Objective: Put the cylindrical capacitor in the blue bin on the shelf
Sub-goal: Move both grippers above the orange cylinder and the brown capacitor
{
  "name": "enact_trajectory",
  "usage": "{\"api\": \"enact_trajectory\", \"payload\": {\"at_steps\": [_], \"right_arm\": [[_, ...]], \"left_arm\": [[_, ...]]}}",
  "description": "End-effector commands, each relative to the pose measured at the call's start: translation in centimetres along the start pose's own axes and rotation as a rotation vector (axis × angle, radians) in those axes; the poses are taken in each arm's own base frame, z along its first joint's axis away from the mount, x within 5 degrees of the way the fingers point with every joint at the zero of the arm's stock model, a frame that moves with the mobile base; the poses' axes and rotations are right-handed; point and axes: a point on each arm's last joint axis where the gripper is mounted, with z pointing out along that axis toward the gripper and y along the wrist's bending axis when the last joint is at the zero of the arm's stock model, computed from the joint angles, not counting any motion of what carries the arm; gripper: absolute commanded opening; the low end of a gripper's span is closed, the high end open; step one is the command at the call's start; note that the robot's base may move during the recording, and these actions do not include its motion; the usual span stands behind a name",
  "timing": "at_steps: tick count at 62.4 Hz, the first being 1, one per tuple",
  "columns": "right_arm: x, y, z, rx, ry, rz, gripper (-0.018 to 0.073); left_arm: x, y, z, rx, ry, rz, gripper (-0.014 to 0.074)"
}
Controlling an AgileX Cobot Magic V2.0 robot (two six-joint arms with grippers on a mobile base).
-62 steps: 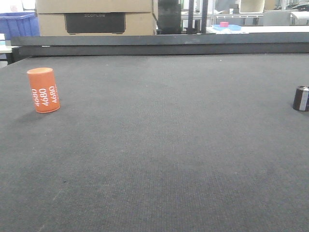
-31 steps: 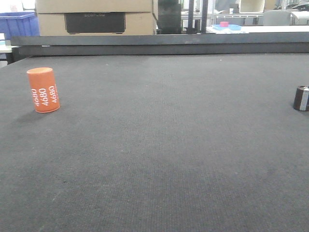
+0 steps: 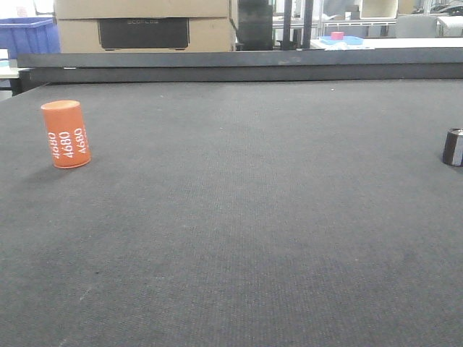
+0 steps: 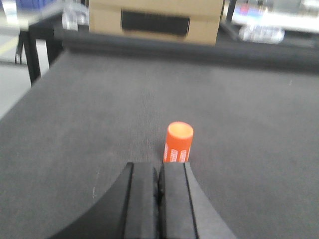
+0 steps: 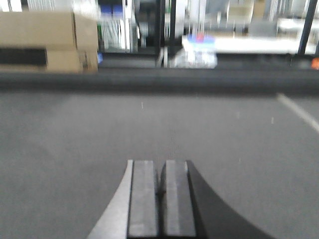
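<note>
The cylindrical capacitor, small and black with a silver-grey stripe, stands at the far right edge of the front view, partly cut off. It does not show in either wrist view. My left gripper is shut and empty, low over the dark mat, with the orange "4680" can standing just beyond its tips. My right gripper is shut and empty over bare mat. Neither gripper shows in the front view. The shelf with its steel rail is in view in the background.
The orange can stands at the left of the dark grey mat. A raised dark ledge runs along the far edge. Cardboard boxes and a blue bin stand behind it.
The view has shifted slightly: the capacitor now sits a little further right and is more cut off at the frame edge. The orange can has barely moved in frame.
</note>
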Motion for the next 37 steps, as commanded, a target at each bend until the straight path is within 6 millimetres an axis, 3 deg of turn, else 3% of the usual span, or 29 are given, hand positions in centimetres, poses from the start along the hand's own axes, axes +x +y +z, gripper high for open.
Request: {"api": "enact_trajectory", "payload": {"at_steps": [1, 8, 17, 26, 37], "right_arm": [[-1.3, 0.0, 1.8, 0.009, 0.104, -0.006, -0.0168], [-3.1, 0.1, 5.0, 0.013, 0.298, -0.005, -0.0168], [-4.9, 0.1, 9.6, 0.019, 0.531, -0.003, -0.0168], [-5.4, 0.1, 14.0, 0.021, 0.666, 0.0, -0.0168], [-5.0, 0.3, 17.6, 0.006, 0.773, 0.037, -0.0168]], "left_arm": [[-1.8, -0.2, 1.9, -0.009, 0.132, -0.007, -0.0111], [-4.4, -0.4, 5.2, -0.026, 0.305, -0.006, -0.0111], [-6.7, -0.7, 9.0, -0.027, 0.325, -0.006, -0.0111], [-7.0, -0.8, 12.6, -0.028, 0.359, -0.006, -0.0111], [-7.4, -0.8, 16.6, -0.042, 0.506, -0.005, -0.0111]]}}
